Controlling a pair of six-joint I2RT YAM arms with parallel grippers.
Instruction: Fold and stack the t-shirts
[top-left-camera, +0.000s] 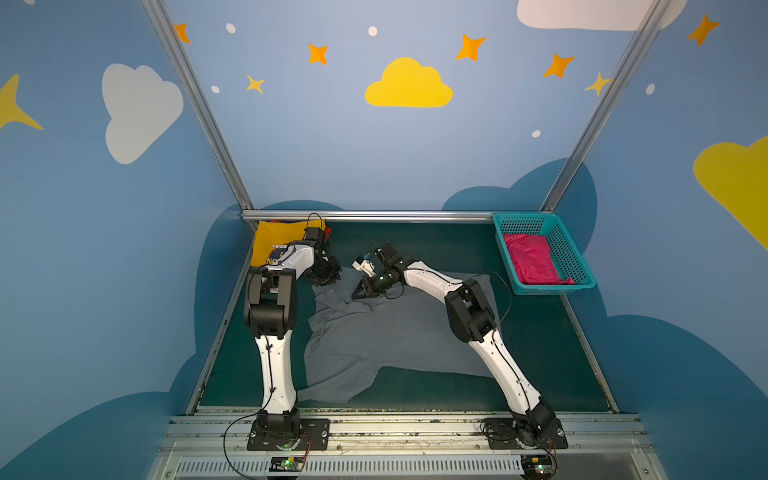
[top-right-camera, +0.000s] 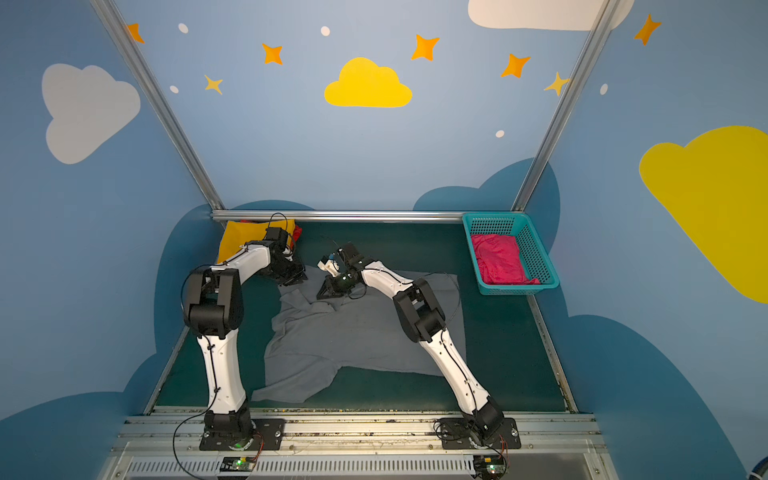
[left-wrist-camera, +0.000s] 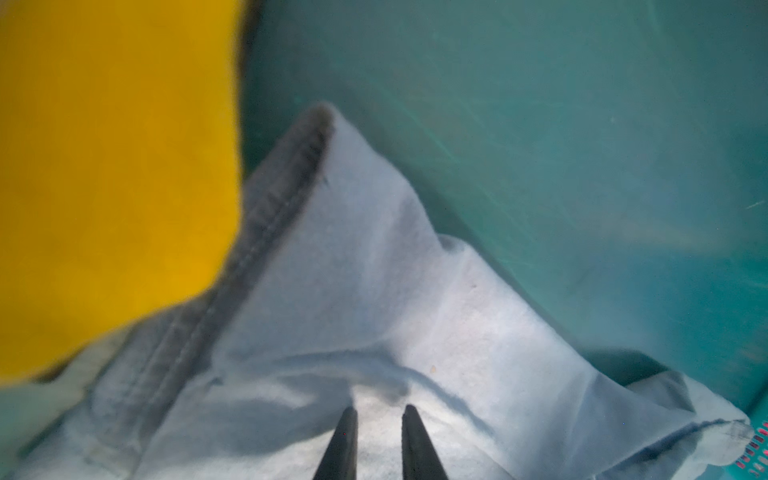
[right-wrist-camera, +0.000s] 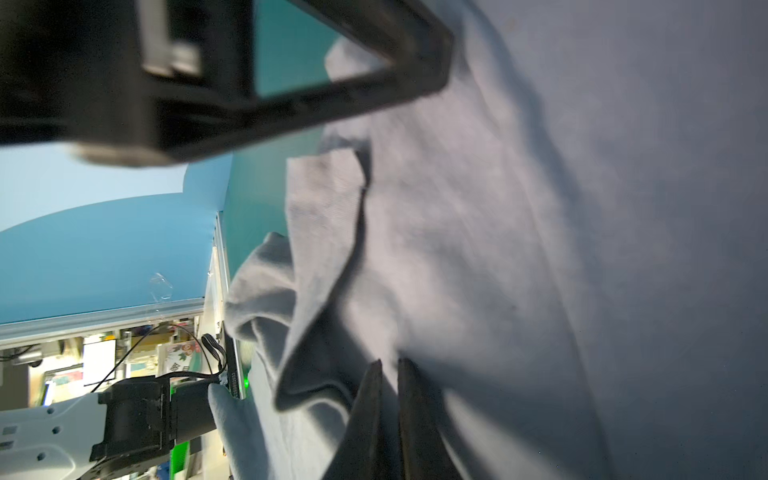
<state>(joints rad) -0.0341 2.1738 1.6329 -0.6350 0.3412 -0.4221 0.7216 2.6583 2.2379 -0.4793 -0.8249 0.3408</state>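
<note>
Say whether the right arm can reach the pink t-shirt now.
Probably yes: the pink t-shirt lies uncovered in the basket on that side, but the right gripper is still closing over the grey t-shirt.

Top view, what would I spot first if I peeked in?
A big grey t-shirt sprawls rumpled across the middle of the green table, with the left gripper and right gripper both down on its far end. A bright pink t-shirt lies in the teal basket at the far right corner, and a yellow t-shirt sits at the far left corner.
</note>
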